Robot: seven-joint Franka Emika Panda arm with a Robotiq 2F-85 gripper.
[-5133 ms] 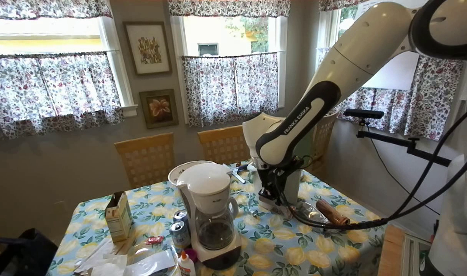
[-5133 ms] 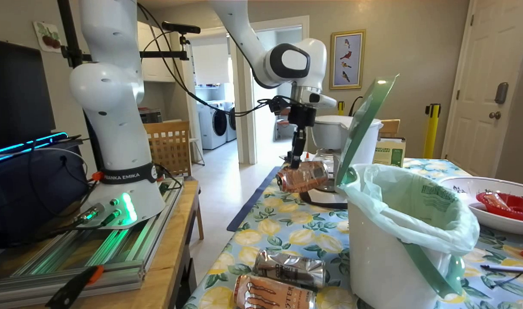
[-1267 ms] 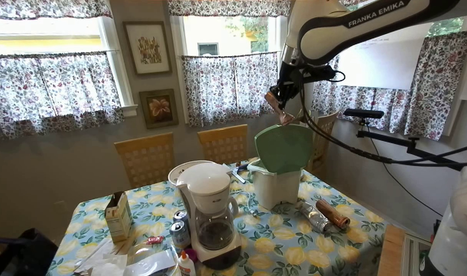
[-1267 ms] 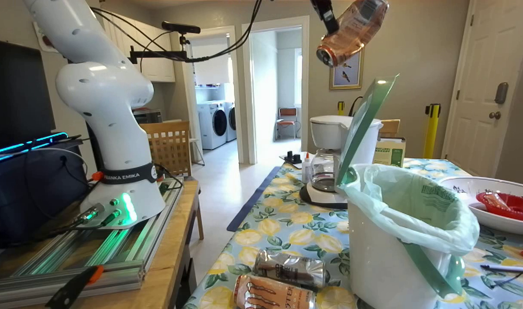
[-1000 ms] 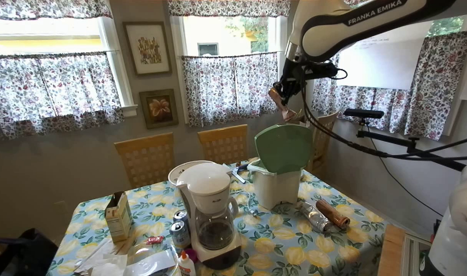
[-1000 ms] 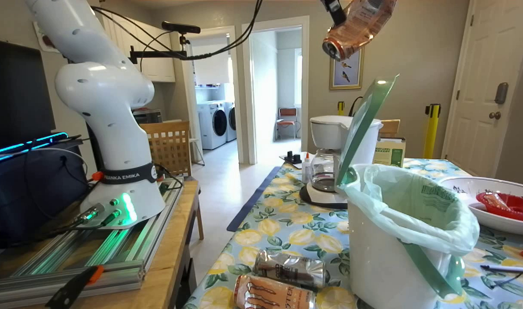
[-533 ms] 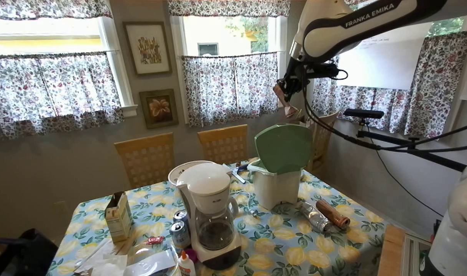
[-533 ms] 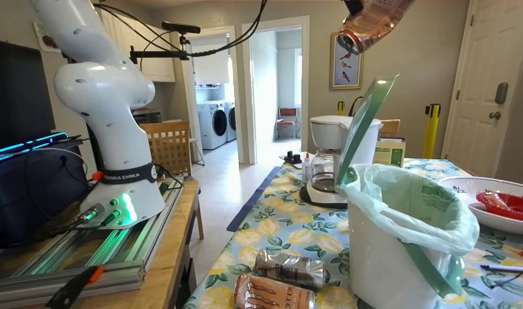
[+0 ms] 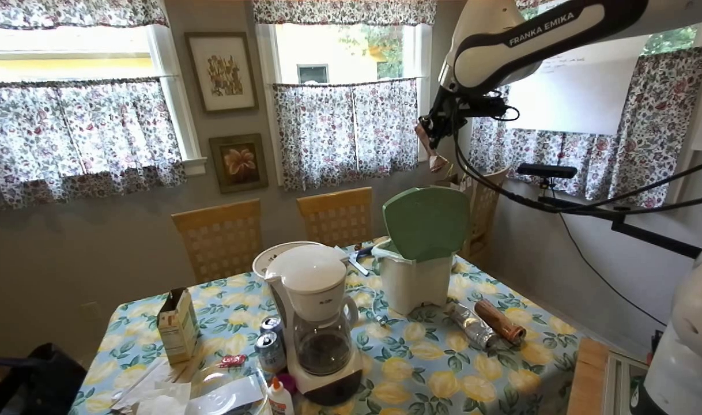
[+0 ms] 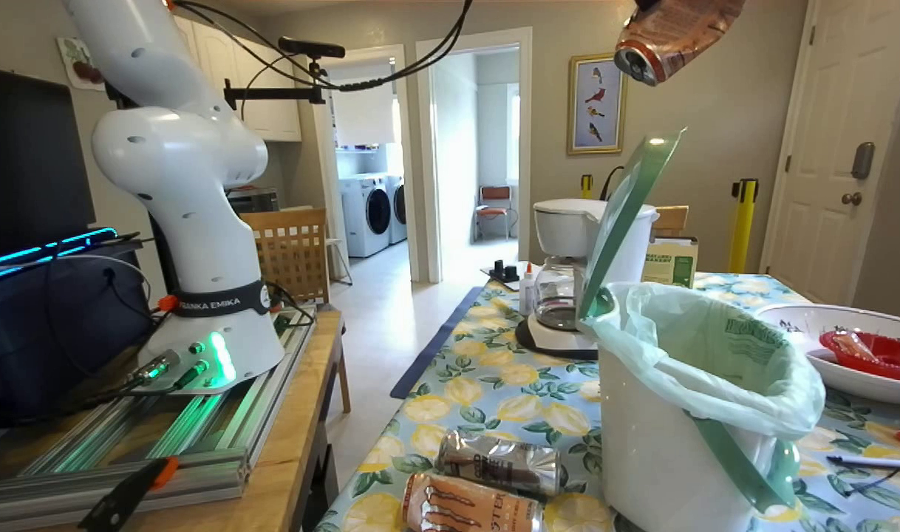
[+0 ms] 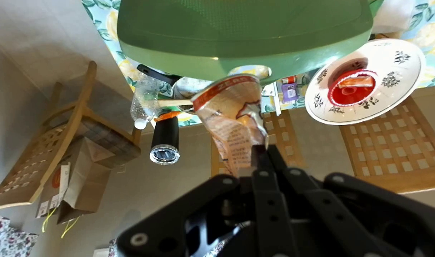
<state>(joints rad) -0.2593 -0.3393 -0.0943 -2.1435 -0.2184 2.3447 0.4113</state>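
Observation:
My gripper [image 11: 264,151] is shut on a crushed orange can [image 11: 235,121], pinching its flattened side; the dented can tilts in the jaws. In an exterior view the can [image 10: 675,41] hangs high near the top edge, its open end facing the camera, with the gripper mostly out of frame. In an exterior view the gripper [image 9: 434,138] and can [image 9: 437,163] are in the air above the raised green lid [image 9: 426,222] of a white bin [image 9: 417,285]. The bin [image 10: 664,465] has a pale green liner bag [image 10: 642,340] over its rim. The lid [image 11: 242,39] also fills the top of the wrist view.
An orange can [image 10: 468,506] and a silver can [image 10: 498,462] lie beside the bin. A white coffee maker [image 9: 310,276] and a carton [image 9: 178,328] stand on the table. A wide bowl [image 11: 405,66] holds a red dish. A black tumbler [image 11: 165,135] and clear bottle [image 11: 144,101] lie near the lid.
Five seconds ago the gripper held the can low by the bin's lid side. It has risen well above the lid. Over the last second it drifts slowly on, the can still held.

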